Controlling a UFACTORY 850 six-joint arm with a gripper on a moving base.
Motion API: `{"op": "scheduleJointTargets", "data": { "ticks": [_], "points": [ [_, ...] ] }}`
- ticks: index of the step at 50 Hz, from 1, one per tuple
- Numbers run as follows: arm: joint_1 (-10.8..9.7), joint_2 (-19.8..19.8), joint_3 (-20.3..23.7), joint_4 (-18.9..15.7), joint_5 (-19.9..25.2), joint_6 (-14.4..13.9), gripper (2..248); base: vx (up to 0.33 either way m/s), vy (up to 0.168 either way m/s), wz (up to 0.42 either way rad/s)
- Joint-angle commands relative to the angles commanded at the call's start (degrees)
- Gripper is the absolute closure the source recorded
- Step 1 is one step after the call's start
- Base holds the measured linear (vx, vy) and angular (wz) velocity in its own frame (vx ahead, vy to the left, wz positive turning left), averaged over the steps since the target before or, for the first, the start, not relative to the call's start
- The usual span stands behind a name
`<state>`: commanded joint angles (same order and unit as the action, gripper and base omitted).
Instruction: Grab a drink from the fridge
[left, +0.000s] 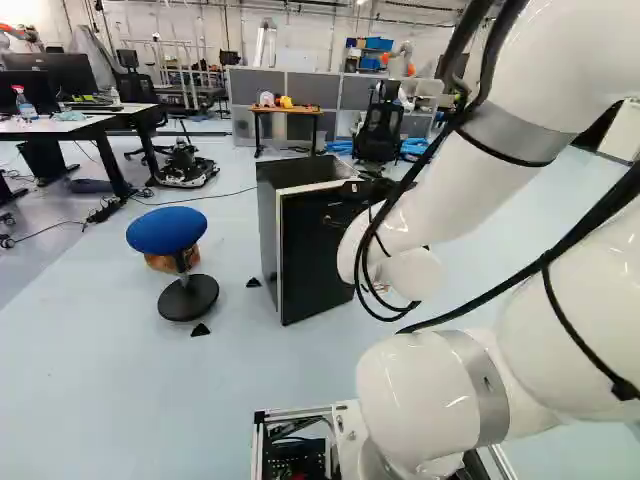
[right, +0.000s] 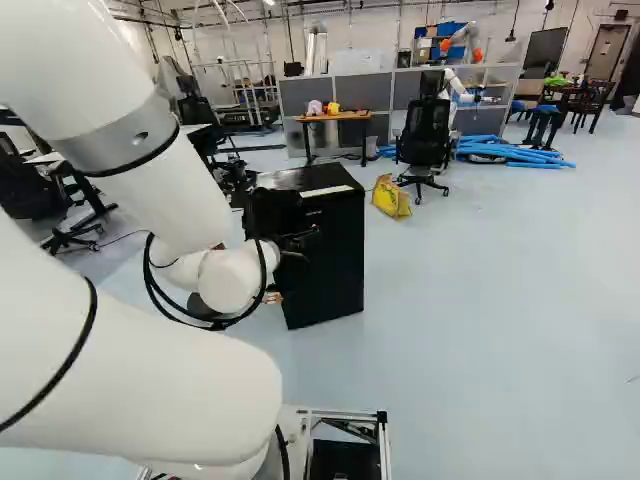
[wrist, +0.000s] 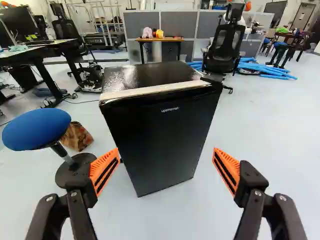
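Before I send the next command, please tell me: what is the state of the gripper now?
Gripper: open, its two fingers wide apart, holding nothing; the closed black fridge is ahead of it.

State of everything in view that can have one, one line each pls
Gripper: jaws open, gripping nothing.
Fridge: upright, door shut; power, cannot tell.
Blue stool: upright on its round base, unoccupied.
Black office chair beyond the fridge: upright on its wheeled base.
Yellow bag: on the floor; open or closed, cannot tell.
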<state>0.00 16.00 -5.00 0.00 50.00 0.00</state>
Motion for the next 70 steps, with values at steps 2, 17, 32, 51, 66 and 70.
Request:
{"op": "scheduleJointTargets", "data": {
  "ticks": [2, 17, 32, 51, 66, 70],
  "points": [
    [0.0, 0.0, 0.0, 0.0, 0.0, 0.0, 3, 0.05, 0.001, -0.009],
    [0.0, 0.0, 0.0, 0.0, 0.0, 0.0, 3, 0.075, 0.016, 0.07],
    [0.0, 0.0, 0.0, 0.0, 0.0, 0.0, 3, 0.035, 0.045, 0.199],
    [0.0, 0.0, 0.0, 0.0, 0.0, 0.0, 3, 0.024, 0.014, 0.163],
    [0.0, 0.0, 0.0, 0.0, 0.0, 0.0, 3, 0.029, 0.001, 0.188],
    [0.0, 0.0, 0.0, 0.0, 0.0, 0.0, 3, 0.036, 0.002, 0.211]
  ]
}}
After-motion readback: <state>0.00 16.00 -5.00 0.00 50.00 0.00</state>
